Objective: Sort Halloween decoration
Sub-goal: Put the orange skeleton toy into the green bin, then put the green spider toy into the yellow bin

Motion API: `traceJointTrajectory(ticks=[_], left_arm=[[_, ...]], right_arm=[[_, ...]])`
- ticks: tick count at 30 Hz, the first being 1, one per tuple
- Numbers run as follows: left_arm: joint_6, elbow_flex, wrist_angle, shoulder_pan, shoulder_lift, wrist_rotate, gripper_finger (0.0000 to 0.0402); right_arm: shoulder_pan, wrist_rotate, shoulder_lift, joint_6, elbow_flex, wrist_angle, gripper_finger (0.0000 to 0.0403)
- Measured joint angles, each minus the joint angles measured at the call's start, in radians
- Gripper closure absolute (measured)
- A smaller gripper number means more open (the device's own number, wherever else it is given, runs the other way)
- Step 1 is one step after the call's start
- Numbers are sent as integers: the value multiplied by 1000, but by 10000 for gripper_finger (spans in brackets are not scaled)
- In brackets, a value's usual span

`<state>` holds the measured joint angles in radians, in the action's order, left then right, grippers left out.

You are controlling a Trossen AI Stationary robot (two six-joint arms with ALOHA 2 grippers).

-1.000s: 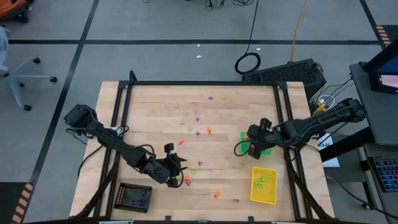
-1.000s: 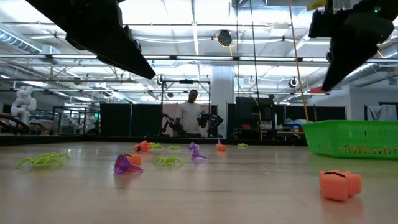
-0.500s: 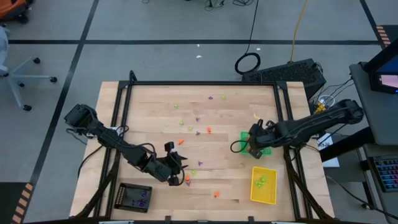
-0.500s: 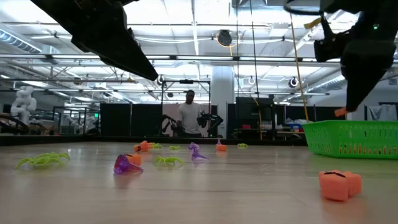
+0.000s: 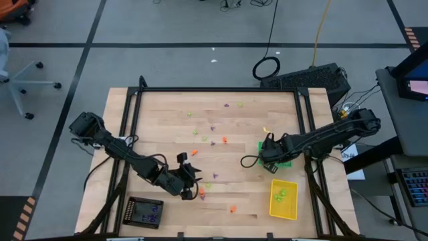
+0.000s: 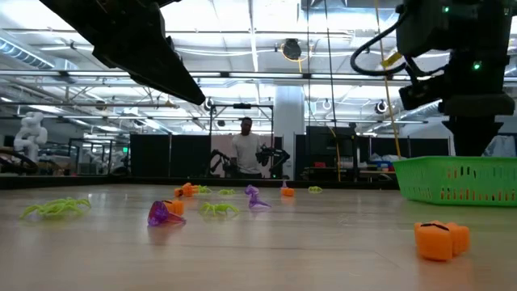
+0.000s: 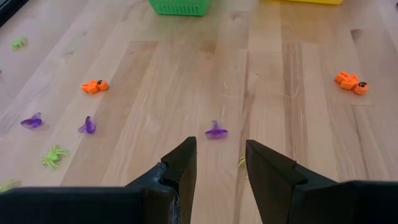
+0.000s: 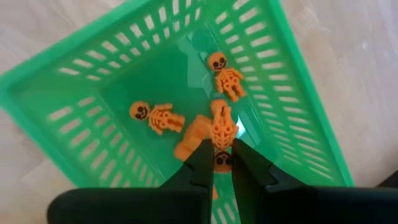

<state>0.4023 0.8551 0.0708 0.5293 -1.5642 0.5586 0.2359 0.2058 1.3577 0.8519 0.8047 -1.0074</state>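
Halloween decoration at stake: an orange skeleton (image 8: 221, 127) sits pinched in the right gripper (image 8: 222, 163) over the green basket (image 8: 65, 102), frame centre. Sticking fingers could drag it out. Lower left, the left gripper (image 7: 221, 163) hangs parted, empty, near a purple trinket (image 7: 216, 130).

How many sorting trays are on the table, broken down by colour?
Green tray: 1
Yellow tray: 1
Black tray: 1
Total: 3
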Motion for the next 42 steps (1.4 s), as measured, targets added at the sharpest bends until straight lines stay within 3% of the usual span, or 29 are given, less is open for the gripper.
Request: traceJointTrajectory(ticks=[6,21,30,42], left_arm=[[0,0,0,0,0,0,265],[3,0,1,0,0,0,265],[3,0,6,-22,0,19,265],[91,0,103,-121,0,20,265]], right_arm=[[0,1,35,-1,0,29,370],[9,12,-48,-4,0,40,274],[140,160,-167,38,0,196,276],[283,420,-178,-58,0,418,277]])
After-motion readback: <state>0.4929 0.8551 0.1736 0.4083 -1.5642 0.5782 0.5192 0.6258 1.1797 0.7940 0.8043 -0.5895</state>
